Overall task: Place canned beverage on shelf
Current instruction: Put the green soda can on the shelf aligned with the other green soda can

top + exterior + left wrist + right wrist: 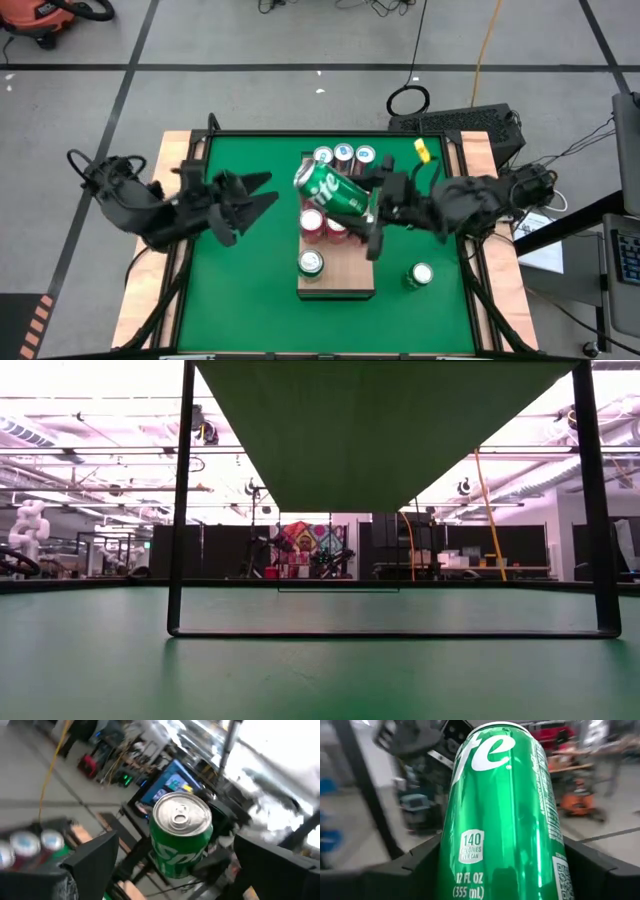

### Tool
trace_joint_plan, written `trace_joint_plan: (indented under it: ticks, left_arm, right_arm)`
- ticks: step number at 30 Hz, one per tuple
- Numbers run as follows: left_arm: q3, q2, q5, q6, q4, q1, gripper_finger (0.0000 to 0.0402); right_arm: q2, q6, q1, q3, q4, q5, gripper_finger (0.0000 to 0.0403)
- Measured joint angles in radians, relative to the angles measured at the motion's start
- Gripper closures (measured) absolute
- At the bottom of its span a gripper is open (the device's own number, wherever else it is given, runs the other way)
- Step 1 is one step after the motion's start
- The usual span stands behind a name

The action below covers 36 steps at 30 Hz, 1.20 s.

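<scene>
The shelf [337, 280] is lying on the table [240, 290], right of its middle. Cans are standing on it: a row of three [344, 154] at the far end, a cluster [322, 226] mid-way, one can [311, 263] nearer. The right gripper [352, 205] is holding a tilted can [332, 190] above them. Another can [421, 275] is standing on the table, right of the shelf. The left gripper [262, 192] is hanging left of the shelf.

Left tool [258, 196] gapes wide; right tool [352, 203] is clamped, raised.

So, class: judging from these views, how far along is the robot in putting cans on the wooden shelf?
Done: several cans already stand on the shelf. In hand: the right gripper holds a green can lying tilted above the shelf, while the left gripper is open beside it. Left: standing this can on the shelf, and one green can waits on the table.
</scene>
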Motion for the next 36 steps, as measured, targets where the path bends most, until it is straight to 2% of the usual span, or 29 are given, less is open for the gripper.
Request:
trace_joint_plan:
  ticks: [5, 9, 17, 20, 24, 31, 36]
  left_arm:
    - [0.0, -0.017, 0.103, 0.29, 0.021, 0.004, 0.0007]
    - [0.0, -0.018, 0.281, 0.389, 0.06, 0.039, 0.0007]
    - [-0.001, 0.014, 0.467, 0.681, 0.224, 0.071, 0.0007]
    - [0.0, 0.016, 0.545, 0.694, 0.232, 0.09, 0.0007]
    - [-0.001, 0.02, 0.584, 0.691, 0.224, 0.113, 0.0007]
    - [-0.001, 0.02, 0.719, 0.693, 0.239, 0.156, 0.0008]
    - [-0.001, 0.019, 0.804, 0.702, 0.238, 0.169, 0.0036]
  right_arm:
    - [-0.029, 0.124, -0.034, 0.0, 0.032, -0.23, 0.0109]
    - [-0.025, 0.179, -0.055, 0.0, 0.102, -0.4, 0.0109]
    - [0.019, 0.29, -0.113, 0.0, 0.271, -0.561, 0.0107]
    - [0.039, 0.321, -0.131, 0.0, 0.336, -0.608, 0.0106]
    - [0.075, 0.373, -0.156, 0.0, 0.43, -0.699, 0.0105]
    - [0.136, 0.459, -0.185, 0.0, 0.541, -0.787, 0.0104]
    - [0.164, 0.493, -0.202, 0.0, 0.638, -0.838, 0.0104]
